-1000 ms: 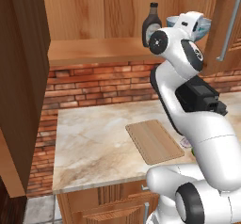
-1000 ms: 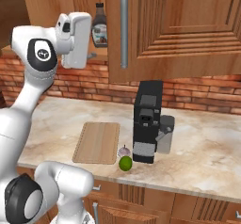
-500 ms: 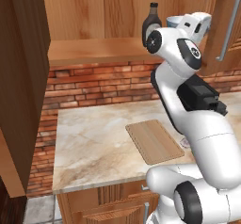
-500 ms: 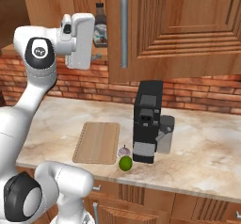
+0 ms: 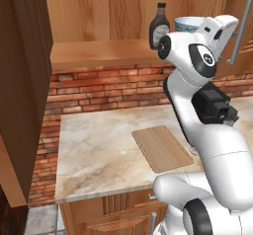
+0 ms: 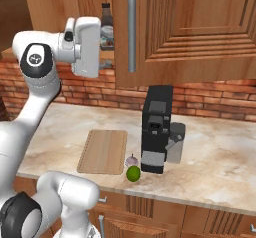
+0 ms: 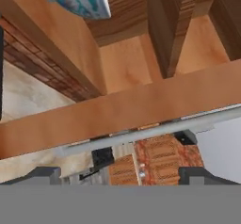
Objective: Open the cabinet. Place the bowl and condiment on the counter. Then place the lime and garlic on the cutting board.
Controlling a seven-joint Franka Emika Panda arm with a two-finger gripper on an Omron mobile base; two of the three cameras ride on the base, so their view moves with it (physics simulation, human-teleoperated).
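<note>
The cabinet [image 5: 29, 81] stands open on its left side, so that step looks done. The condiment [image 5: 159, 25] and bowl [image 5: 190, 23] sit on its shelf beside my gripper [image 7: 120, 171], jaws wide apart, holding nothing. The cutting board [image 6: 103, 151] is bare; garlic [image 6: 131, 160] and lime [image 6: 133, 173] wait just right of it on the counter [image 6: 220, 157].

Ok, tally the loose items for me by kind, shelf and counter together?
Bowl: 1
Condiment bottle: 1
Lime: 1
Garlic: 1
Cutting board: 1
Coffee machine: 1
Total: 6
</note>
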